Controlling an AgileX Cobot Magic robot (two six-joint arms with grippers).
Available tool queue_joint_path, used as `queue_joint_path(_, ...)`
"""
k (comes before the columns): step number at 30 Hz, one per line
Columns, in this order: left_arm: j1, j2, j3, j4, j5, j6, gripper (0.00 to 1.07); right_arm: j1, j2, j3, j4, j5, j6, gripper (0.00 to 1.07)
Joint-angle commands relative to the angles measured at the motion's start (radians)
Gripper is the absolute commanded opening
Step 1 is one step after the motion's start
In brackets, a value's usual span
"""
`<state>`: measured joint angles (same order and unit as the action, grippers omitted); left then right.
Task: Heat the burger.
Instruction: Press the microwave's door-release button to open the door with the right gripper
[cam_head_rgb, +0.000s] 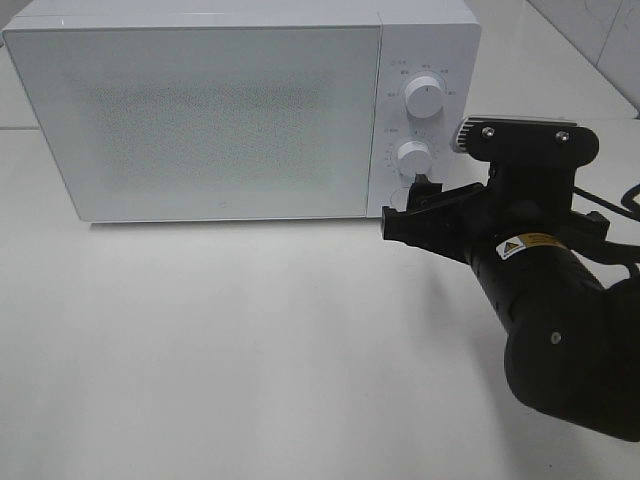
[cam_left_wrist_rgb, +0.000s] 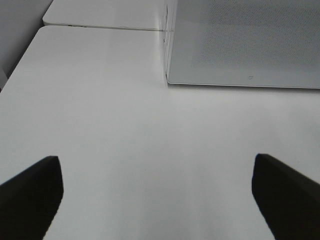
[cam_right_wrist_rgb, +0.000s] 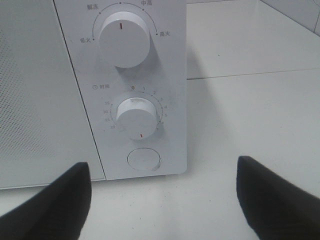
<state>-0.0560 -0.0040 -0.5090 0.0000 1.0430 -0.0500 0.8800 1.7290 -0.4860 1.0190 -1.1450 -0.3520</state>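
Observation:
The burger is out of view. A white microwave (cam_head_rgb: 200, 120) stands at the back of the table with its frosted door shut. My right gripper (cam_head_rgb: 410, 205) hovers open just in front of the control panel's lower end, nothing between its fingers. The right wrist view shows that gripper (cam_right_wrist_rgb: 162, 200) facing the timer knob (cam_right_wrist_rgb: 136, 117), the power knob (cam_right_wrist_rgb: 124, 39) and a round button (cam_right_wrist_rgb: 144, 160). The timer's red mark is turned away from 0. My left gripper (cam_left_wrist_rgb: 159, 200) is open and empty over bare table, near the microwave's (cam_left_wrist_rgb: 240, 45) left front corner.
The white table (cam_head_rgb: 250, 350) stretches out in front of the microwave. A second white surface (cam_left_wrist_rgb: 100, 15) adjoins it behind and to the left. The right arm's black body (cam_head_rgb: 560, 320) fills the lower right, with a cable (cam_head_rgb: 628, 195) trailing beside it.

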Motion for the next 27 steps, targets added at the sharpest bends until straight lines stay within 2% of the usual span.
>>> queue_joint_path(1, 0.002, -0.021, 0.003, 0.0, -0.007, 0.0, 0.98, -0.009, -0.002, -0.006, -0.016, 0.031, 0.074, 0.71)
queue_joint_path(5, 0.002, -0.021, 0.003, 0.0, -0.007, 0.0, 0.98, -0.009, -0.002, -0.006, -0.014, 0.063, 0.224, 0.64)
queue_joint_path(6, 0.002, -0.021, 0.003, 0.0, -0.007, 0.0, 0.98, -0.009, -0.002, -0.006, -0.014, 0.081, 0.378, 0.57)
queue_joint_path(8, 0.002, -0.021, 0.003, 0.0, -0.007, 0.0, 0.98, -0.009, -0.002, -0.006, -0.014, 0.083, 0.446, 0.54)
queue_joint_path(9, 0.002, -0.021, 0.003, 0.0, -0.007, 0.0, 0.98, -0.009, -0.002, -0.006, -0.014, 0.091, 0.619, 0.46)
queue_joint_path(10, 0.002, -0.021, 0.003, 0.0, -0.007, 0.0, 0.98, -0.009, -0.002, -0.006, -0.014, 0.1, 0.769, 0.42)
queue_joint_path(11, 0.002, -0.021, 0.003, 0.0, -0.007, 0.0, 0.98, -0.009, -0.002, -0.006, -0.014, 0.1, 0.769, 0.42)
queue_joint_path(13, 0.002, -0.021, 0.003, 0.0, -0.007, 0.0, 0.98, -0.009, -0.002, -0.006, -0.014, 0.122, 0.964, 0.26)
queue_joint_path(16, 0.002, -0.021, 0.003, 0.0, -0.007, 0.0, 0.98, -0.009, -0.002, -0.006, -0.013, 0.131, 1.021, 0.23)
queue_joint_path(17, 0.002, -0.021, 0.003, 0.0, -0.007, 0.0, 0.98, -0.009, -0.002, -0.006, -0.013, 0.148, 1.121, 0.18)
queue_joint_path(19, 0.002, -0.021, 0.003, 0.0, -0.007, 0.0, 0.98, -0.009, -0.002, -0.006, -0.013, 0.154, 1.161, 0.17)
queue_joint_path(21, 0.002, -0.021, 0.003, 0.0, -0.007, 0.0, 0.98, -0.009, -0.002, -0.006, -0.013, 0.159, 1.32, 0.1)
queue_joint_path(27, 0.002, -0.021, 0.003, 0.0, -0.007, 0.0, 0.98, -0.009, -0.002, -0.006, -0.013, 0.193, 1.36, 0.0)
